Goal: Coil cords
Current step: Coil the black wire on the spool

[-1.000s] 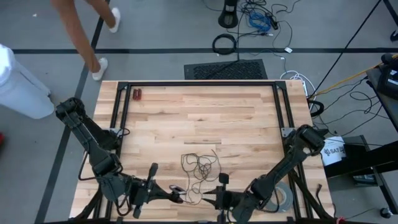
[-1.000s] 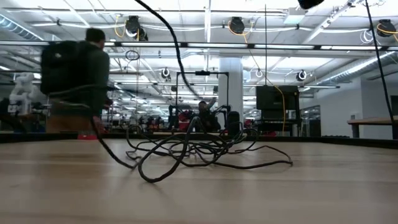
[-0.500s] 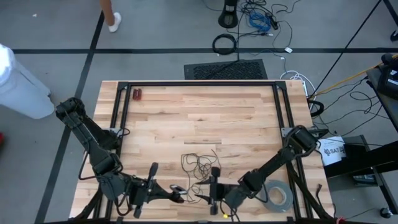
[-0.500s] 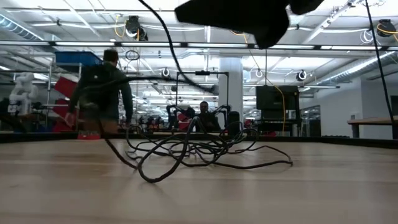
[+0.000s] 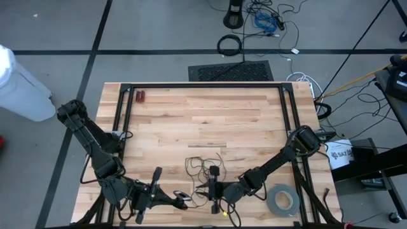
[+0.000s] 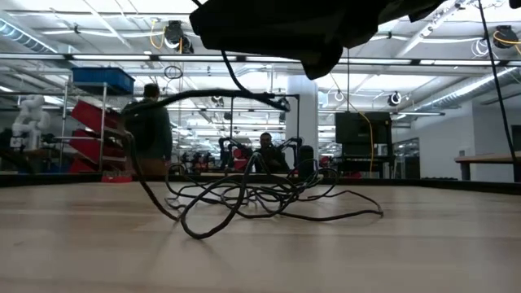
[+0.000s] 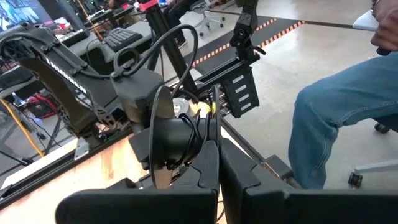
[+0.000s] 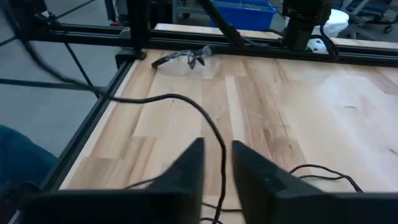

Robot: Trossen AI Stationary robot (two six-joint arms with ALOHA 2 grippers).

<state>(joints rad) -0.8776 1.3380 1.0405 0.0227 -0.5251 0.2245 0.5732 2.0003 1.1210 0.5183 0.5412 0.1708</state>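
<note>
The thin black cord (image 5: 205, 169) lies as a loose tangle (image 6: 260, 195) on the wooden table's near middle. One strand (image 6: 163, 106) rises from the tangle. My left gripper (image 5: 186, 203) sits shut at the near edge, left of the tangle, pointing right. My right gripper (image 5: 199, 192) faces it from the right. In the right wrist view its two fingers stand open a little (image 8: 217, 163), with a cord strand (image 8: 186, 101) running down into the gap between them, and I see no touch. The right arm's dark bulk (image 6: 285, 28) fills the top of the low view. My left gripper pinches thin cord strands (image 7: 203, 127) between its two shut fingers (image 7: 208, 163). The strands come out at the fingertips and run on toward the right arm. The fingers lie nearly level, coming from the table's left. The held strand is clear of the table.
A grey tape roll (image 5: 282, 200) lies at the near right. Black frame rails (image 5: 124, 108) border the table, with a small red item (image 5: 140, 97) at the far left. Clear safety glasses (image 8: 184, 58) lie by a rail. A person's leg (image 7: 339, 118) is beside the table.
My right gripper has moved toward the table's left and a little down, closing on my left gripper and the tangle and uncovering the tape roll. In the low view its bulk has come in at the top, and the raised strand now arcs lower and flatter. The tangle stays put.
</note>
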